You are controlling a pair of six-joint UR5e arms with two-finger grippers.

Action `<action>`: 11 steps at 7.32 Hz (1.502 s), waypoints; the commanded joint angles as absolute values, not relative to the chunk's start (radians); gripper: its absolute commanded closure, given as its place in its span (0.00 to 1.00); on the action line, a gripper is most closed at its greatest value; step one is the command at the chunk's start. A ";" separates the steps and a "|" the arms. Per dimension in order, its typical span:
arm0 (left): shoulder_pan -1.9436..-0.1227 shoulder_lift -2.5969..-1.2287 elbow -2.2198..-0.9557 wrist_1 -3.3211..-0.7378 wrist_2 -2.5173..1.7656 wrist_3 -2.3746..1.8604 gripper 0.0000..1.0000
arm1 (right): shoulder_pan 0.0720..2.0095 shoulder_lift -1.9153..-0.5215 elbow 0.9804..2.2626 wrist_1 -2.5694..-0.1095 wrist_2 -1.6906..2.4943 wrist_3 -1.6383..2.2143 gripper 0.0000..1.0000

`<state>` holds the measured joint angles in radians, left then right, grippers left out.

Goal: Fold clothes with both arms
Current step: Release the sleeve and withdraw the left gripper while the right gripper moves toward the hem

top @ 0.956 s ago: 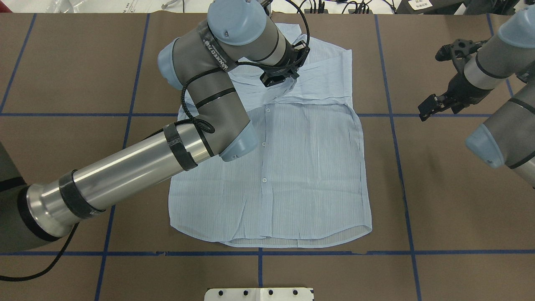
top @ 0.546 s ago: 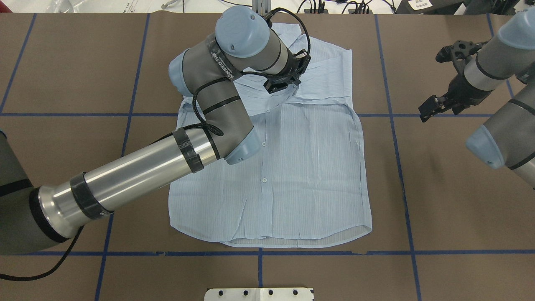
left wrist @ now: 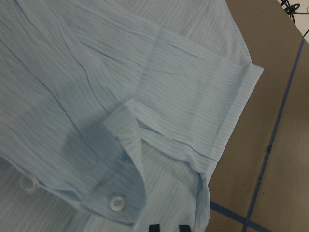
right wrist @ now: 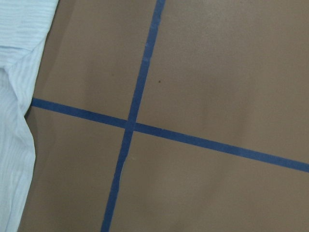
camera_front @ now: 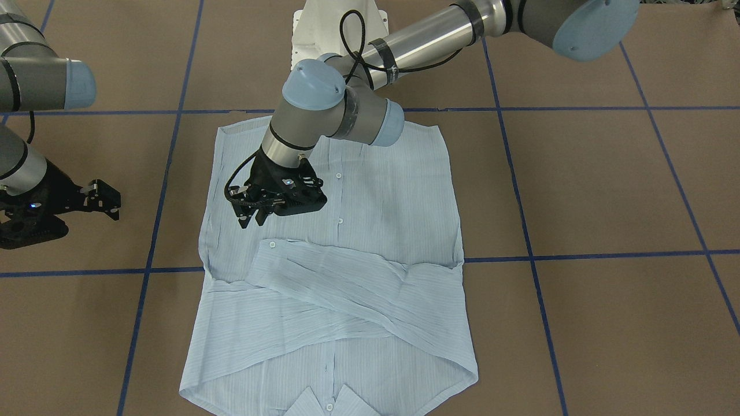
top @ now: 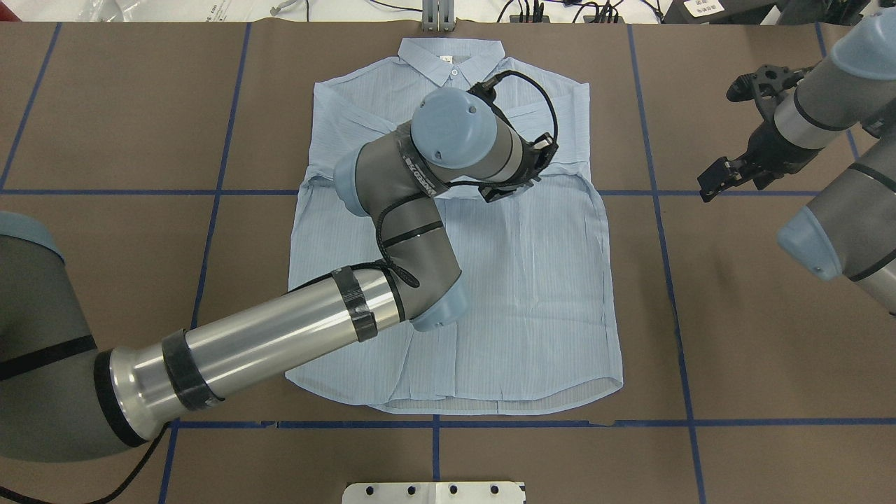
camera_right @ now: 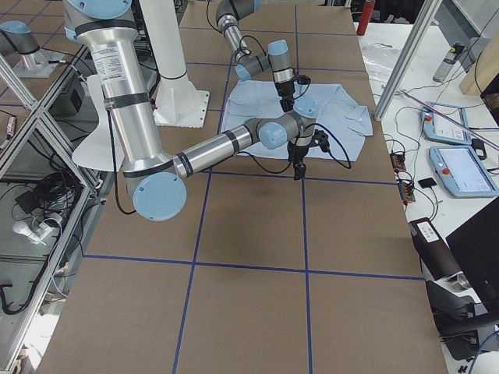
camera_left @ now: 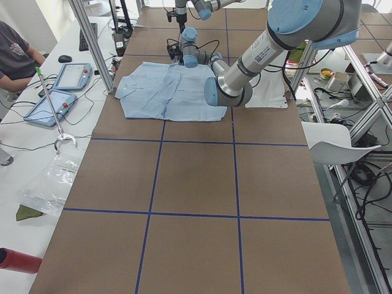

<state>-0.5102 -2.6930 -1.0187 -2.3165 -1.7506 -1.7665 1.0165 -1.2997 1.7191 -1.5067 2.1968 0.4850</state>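
Observation:
The pale blue striped shirt (top: 532, 294) lies flat on the brown table, collar (top: 451, 59) at the far edge, hem towards the robot. Both sleeves are folded across its chest (camera_front: 347, 283), and a buttoned cuff (left wrist: 116, 203) rests on top. My left gripper (top: 498, 194) hovers well above the chest beside that cuff (camera_front: 272, 245), its fingers slightly apart and holding nothing; its fingertips (left wrist: 153, 227) peek in at the bottom of the left wrist view. My right gripper (top: 717, 183) hangs open over bare table to the right of the shirt, whose edge (right wrist: 14, 159) shows in the right wrist view.
Blue tape lines (top: 658, 210) grid the brown table cover. The white pedestal base (top: 434, 492) sits at the near edge. Cables (top: 546, 10) run along the far edge. A person (camera_left: 15, 55) and tablets (camera_left: 73, 76) are at a side desk.
The left arm has swung away from the collar, towards the robot and to the right across the chest. The collar is now uncovered. The right arm has barely moved.

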 commanded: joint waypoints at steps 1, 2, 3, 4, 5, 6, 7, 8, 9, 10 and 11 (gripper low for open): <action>-0.537 -2.652 -1.020 -2.336 -1.738 -1.666 0.00 | 1.023 -1.275 1.723 -1.506 2.197 0.486 0.00; -0.557 -2.651 -1.025 -2.335 -1.743 -1.664 0.00 | 1.023 -1.273 1.730 -1.506 2.195 0.498 0.00; -0.571 -2.617 -1.073 -2.324 -1.752 -1.660 0.00 | 1.023 -1.269 1.741 -1.506 2.194 0.505 0.00; -0.592 -2.533 -1.160 -2.316 -1.813 -1.658 0.00 | 1.017 -1.263 1.749 -1.508 2.210 0.575 0.00; -0.619 -2.420 -1.283 -2.287 -1.854 -1.658 0.01 | 0.997 -1.258 1.779 -1.493 2.210 0.703 0.00; -0.633 -2.349 -1.402 -2.181 -1.858 -1.628 0.01 | 0.962 -1.259 1.810 -1.433 2.204 0.824 0.00; -0.650 -2.298 -1.524 -2.029 -1.859 -1.535 0.01 | 0.928 -1.272 1.815 -1.336 2.200 0.895 0.00; -0.676 -2.228 -1.633 -1.943 -1.861 -1.444 0.01 | 0.886 -1.272 1.816 -1.297 2.191 0.984 0.00; -0.687 -2.130 -1.731 -1.906 -1.861 -1.380 0.01 | 0.826 -1.275 1.848 -1.293 2.122 1.073 0.00; -0.692 -2.032 -1.824 -1.904 -1.861 -1.343 0.01 | 0.754 -1.281 1.873 -1.293 2.033 1.133 0.00; -0.695 -1.981 -1.897 -1.898 -1.862 -1.336 0.01 | 0.717 -1.279 1.868 -1.293 2.025 1.162 0.00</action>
<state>-0.6888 -2.0633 -1.7977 -1.9120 -1.8610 -1.3639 0.7766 -1.2781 1.8599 -1.2964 2.0678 1.1063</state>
